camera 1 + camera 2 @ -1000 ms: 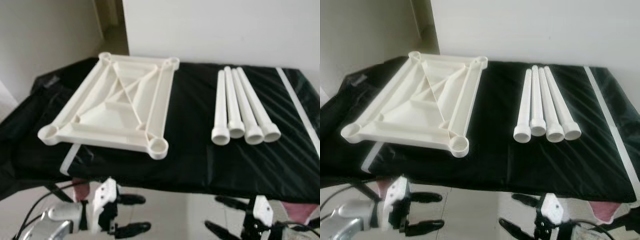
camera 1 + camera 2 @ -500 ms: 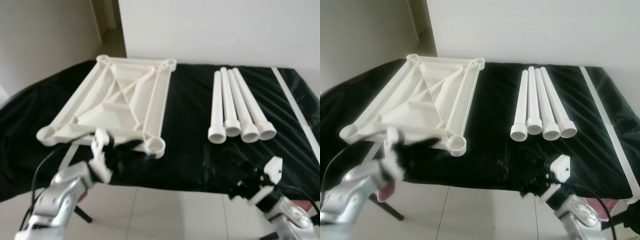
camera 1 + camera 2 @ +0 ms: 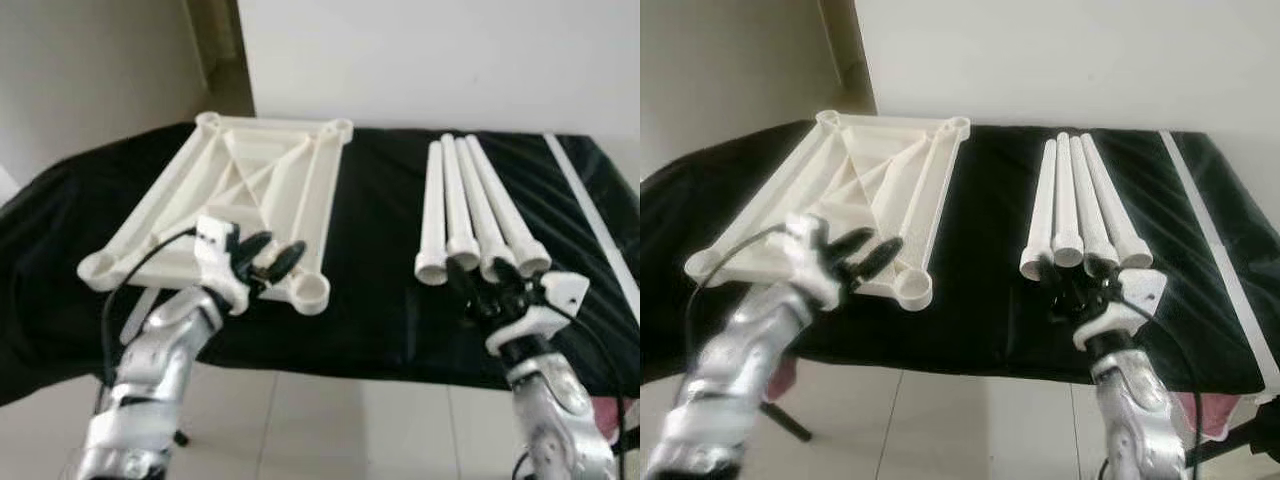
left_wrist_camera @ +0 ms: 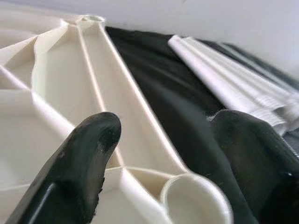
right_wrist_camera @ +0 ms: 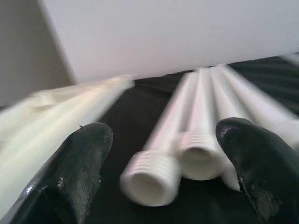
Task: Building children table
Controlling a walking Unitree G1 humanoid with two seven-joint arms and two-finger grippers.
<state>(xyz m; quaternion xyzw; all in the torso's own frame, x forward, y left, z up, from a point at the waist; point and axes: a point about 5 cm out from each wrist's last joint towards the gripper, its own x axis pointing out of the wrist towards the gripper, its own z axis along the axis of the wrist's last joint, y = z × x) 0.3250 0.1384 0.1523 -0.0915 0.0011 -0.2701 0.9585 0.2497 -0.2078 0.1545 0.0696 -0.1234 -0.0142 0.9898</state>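
Four legs (image 3: 478,212) lie ahead of your released right tool (image 3: 487,290); left tool (image 3: 268,257), also released, hovers over tabletop (image 3: 230,205).

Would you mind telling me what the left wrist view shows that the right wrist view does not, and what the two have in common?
Left wrist view alone: the ribbed underside of the white tabletop close up, with a round leg socket between the open left gripper fingers.

Right wrist view alone: the threaded open ends of the white legs, framed by the open right gripper fingers.

Both: two black fingers spread apart, holding nothing; the black cloth; the pale wall behind; the legs lying side by side, and some of the tabletop, though it is a blurred edge in the right wrist view.
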